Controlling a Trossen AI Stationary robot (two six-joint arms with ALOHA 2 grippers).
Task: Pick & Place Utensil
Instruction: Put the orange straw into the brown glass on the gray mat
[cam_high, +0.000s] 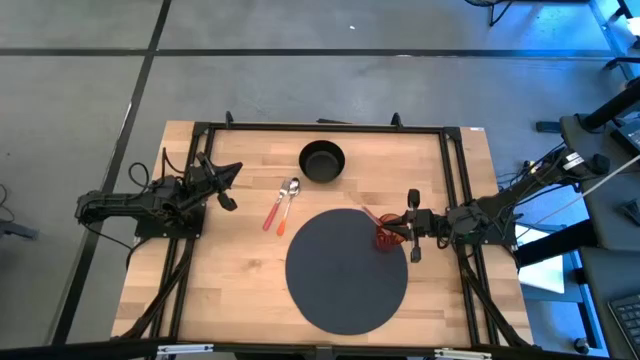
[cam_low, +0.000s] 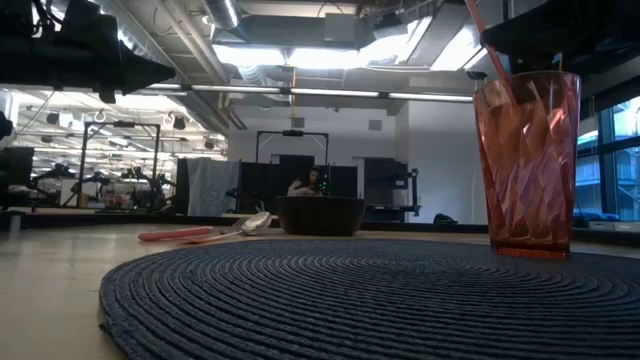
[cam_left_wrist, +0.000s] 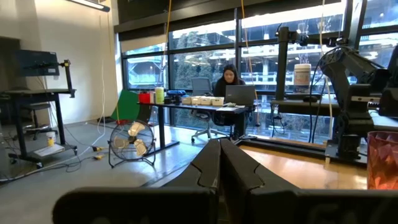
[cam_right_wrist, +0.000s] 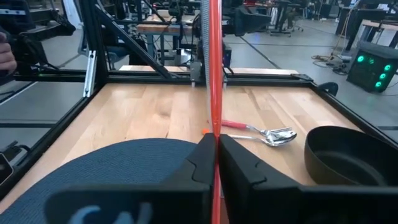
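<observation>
Over cup (cam_high: 386, 238) | right gripper (cam_right_wrist: 216, 144) pinching red straw (cam_right_wrist: 213, 68) | no legible writing

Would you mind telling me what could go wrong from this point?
1. The right end effector pinches only a thin red straw over the red cup; it may slip or tilt.
2. The tall cup sits near the dark mat's edge, so a nudge could tip it.
</observation>
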